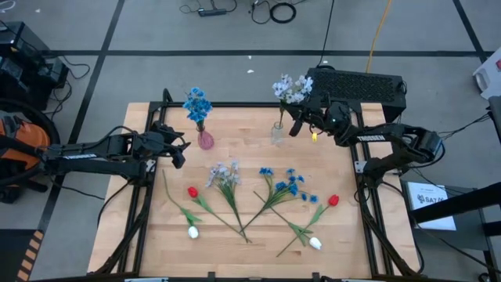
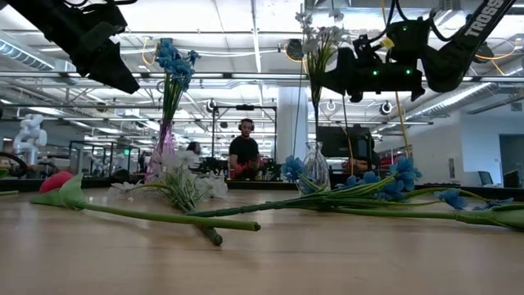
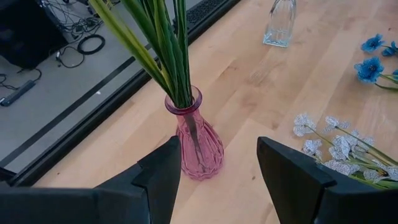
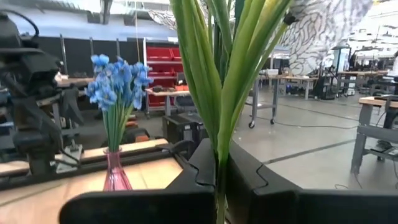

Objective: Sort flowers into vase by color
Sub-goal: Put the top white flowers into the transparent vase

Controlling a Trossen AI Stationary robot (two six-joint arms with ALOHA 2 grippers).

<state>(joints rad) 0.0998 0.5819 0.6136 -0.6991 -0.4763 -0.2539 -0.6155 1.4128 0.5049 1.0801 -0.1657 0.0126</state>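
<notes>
Two vases stand at the far side of the wooden table (image 1: 344, 243), one for each colour sorted so far. On the left, the left gripper (image 1: 178, 149) hovers with its fingers (image 3: 298, 180) apart and nothing between them, just left of the pink vase (image 1: 205, 140) — a stance that reads as letting go and leaving room. That vase holds the blue flower bunch (image 1: 197, 103), upright, stems down through its narrow neck.

Moving right, the loose flowers lie flat in the middle, waiting: a red tulip bud (image 1: 192, 191) and a white tulip bud (image 1: 192, 232) at the near left, a lavender-white spray (image 1: 225, 174) beside them, a blue cluster (image 1: 291, 183) right of centre, then another red tulip bud (image 1: 333, 200) and white tulip bud (image 1: 315, 244) at the near right.

Far right, the clear glass vase (image 1: 278, 133) stands with a lavender-white bunch (image 1: 291, 88) above it, and the right gripper (image 1: 300, 120) is clamped on those green stems (image 4: 219, 93), holding them vertical. Judging by that grip, it's steering the stems into the neck; whether they're fully seated, I can't tell.
</notes>
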